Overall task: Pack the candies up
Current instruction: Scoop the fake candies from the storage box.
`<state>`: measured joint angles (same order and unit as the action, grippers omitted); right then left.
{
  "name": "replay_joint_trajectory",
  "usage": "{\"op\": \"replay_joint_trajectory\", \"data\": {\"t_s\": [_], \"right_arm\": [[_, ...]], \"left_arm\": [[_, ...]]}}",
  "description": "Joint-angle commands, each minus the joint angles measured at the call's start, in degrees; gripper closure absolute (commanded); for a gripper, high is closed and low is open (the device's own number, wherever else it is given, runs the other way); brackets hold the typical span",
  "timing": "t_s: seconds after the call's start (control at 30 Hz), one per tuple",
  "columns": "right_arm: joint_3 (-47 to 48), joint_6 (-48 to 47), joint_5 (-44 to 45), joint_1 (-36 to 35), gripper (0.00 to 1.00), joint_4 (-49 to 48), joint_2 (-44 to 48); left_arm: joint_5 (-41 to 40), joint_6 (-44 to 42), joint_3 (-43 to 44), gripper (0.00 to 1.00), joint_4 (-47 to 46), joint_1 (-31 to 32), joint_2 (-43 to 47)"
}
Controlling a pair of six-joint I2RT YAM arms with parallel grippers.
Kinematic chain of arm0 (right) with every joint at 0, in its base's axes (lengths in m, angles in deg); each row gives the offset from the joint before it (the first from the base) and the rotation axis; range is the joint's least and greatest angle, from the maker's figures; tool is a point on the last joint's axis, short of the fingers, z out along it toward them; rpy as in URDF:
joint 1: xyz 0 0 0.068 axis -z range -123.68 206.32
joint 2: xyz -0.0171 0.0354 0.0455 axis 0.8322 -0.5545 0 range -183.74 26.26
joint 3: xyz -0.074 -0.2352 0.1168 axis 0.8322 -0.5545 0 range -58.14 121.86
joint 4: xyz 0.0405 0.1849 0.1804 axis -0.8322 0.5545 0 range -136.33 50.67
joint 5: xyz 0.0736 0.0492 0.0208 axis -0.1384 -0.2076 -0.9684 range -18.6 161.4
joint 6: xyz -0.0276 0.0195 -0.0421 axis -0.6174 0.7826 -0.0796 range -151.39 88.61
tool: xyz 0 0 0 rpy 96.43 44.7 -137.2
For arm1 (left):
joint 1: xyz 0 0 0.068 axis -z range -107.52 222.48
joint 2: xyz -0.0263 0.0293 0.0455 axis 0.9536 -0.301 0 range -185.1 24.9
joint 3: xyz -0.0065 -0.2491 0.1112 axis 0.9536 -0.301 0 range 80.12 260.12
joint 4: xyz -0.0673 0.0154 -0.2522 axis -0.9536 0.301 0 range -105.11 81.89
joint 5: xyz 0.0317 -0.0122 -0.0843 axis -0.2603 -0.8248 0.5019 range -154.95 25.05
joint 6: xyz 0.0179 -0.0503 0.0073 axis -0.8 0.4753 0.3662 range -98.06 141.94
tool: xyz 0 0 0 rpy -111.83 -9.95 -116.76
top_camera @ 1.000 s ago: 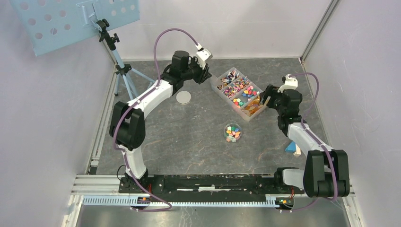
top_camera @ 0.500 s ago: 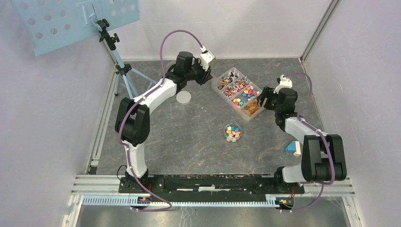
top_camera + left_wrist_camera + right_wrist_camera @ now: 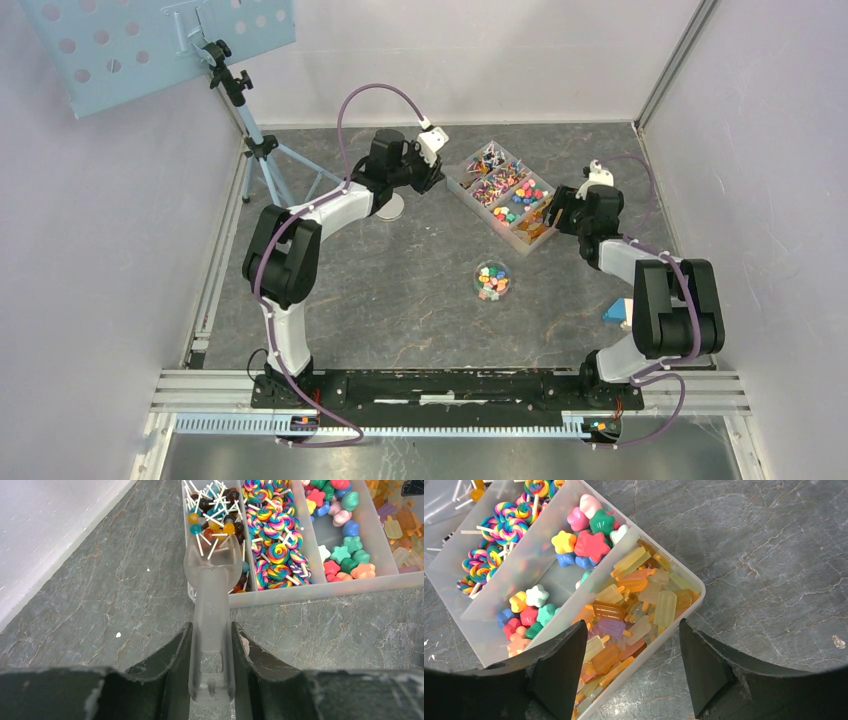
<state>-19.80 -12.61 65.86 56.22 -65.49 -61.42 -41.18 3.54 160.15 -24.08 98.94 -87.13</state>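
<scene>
Small multicoloured candies [image 3: 588, 545], sorted by kind across four compartments of clear box [image 3: 320, 589]; more heaped in round tub [image 3: 477, 281].

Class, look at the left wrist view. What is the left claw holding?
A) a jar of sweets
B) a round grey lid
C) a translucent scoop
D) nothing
C: the left claw is shut on the handle of a translucent scoop, whose head reaches the ball lollipops.

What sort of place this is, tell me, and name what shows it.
Probably a robot lab test cell: a left arm and right arm mounted on a metal frame, plain walls boxing in the table, and a tripod holding a perforated board.
</scene>
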Motion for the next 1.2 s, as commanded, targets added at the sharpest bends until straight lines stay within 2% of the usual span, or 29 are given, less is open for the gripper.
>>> {"op": "replay_joint_trajectory", "data": {"t_s": [0.0,1.17], "right_arm": [[1.29,1.13,-2.94,-0.26,0.27,-1.80,-1.19],[0.93,1.08,-4.54,1.05,0.30,-2.90,-0.21]], "left_arm": [[-0.88,1.76,-1.87,0.98,-0.96,0.09,-0.23],[-4.27,2.93,-7.61,0.98,-4.02,0.00,-0.80]]}}
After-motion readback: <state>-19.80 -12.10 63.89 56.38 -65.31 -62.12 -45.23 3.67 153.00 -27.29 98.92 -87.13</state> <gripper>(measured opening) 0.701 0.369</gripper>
